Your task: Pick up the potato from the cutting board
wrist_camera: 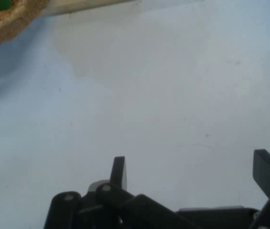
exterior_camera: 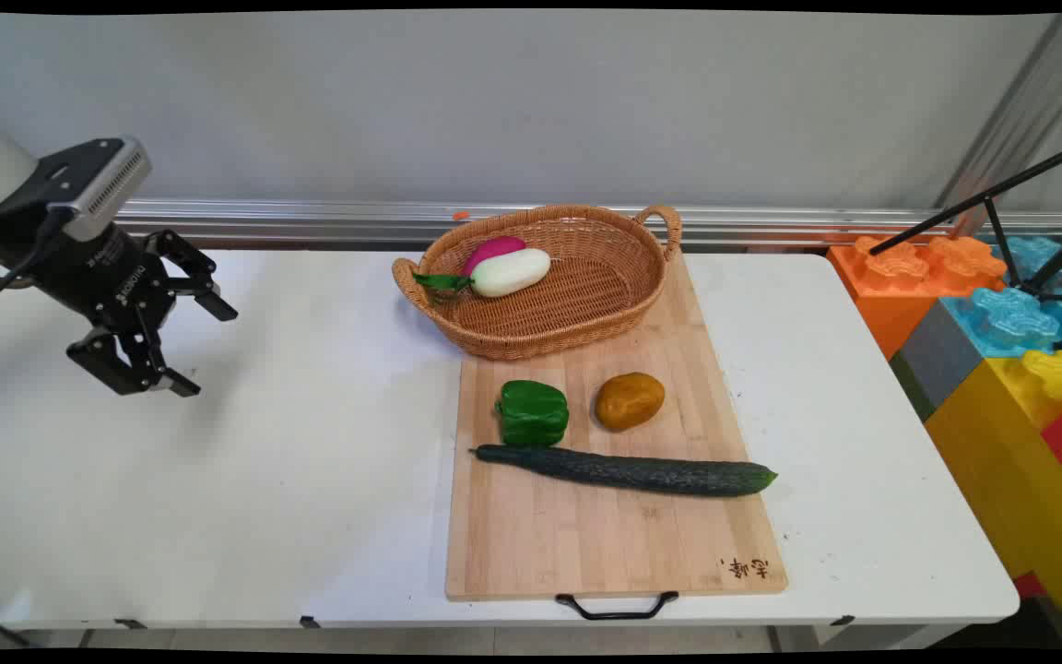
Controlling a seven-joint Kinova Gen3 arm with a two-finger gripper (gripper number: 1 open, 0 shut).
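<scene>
Black and spread wide apart, the pincer [exterior_camera: 204, 346] hangs empty over bare table [exterior_camera: 264, 443], well to the left of the wooden cutting board [exterior_camera: 605, 544]. On that board lie a green pepper [exterior_camera: 532, 412], a brown potato [exterior_camera: 629, 400] just right of it, and a long cucumber [exterior_camera: 628, 470] across the board's width, nearer its front edge. At the board's far end sits a wicker basket [exterior_camera: 605, 304] holding a white radish [exterior_camera: 510, 272] and something pink [exterior_camera: 494, 249] behind it. From the pincer, the basket's rim [wrist_camera: 6, 21] lies nearest; all the vegetables lie off to its right
</scene>
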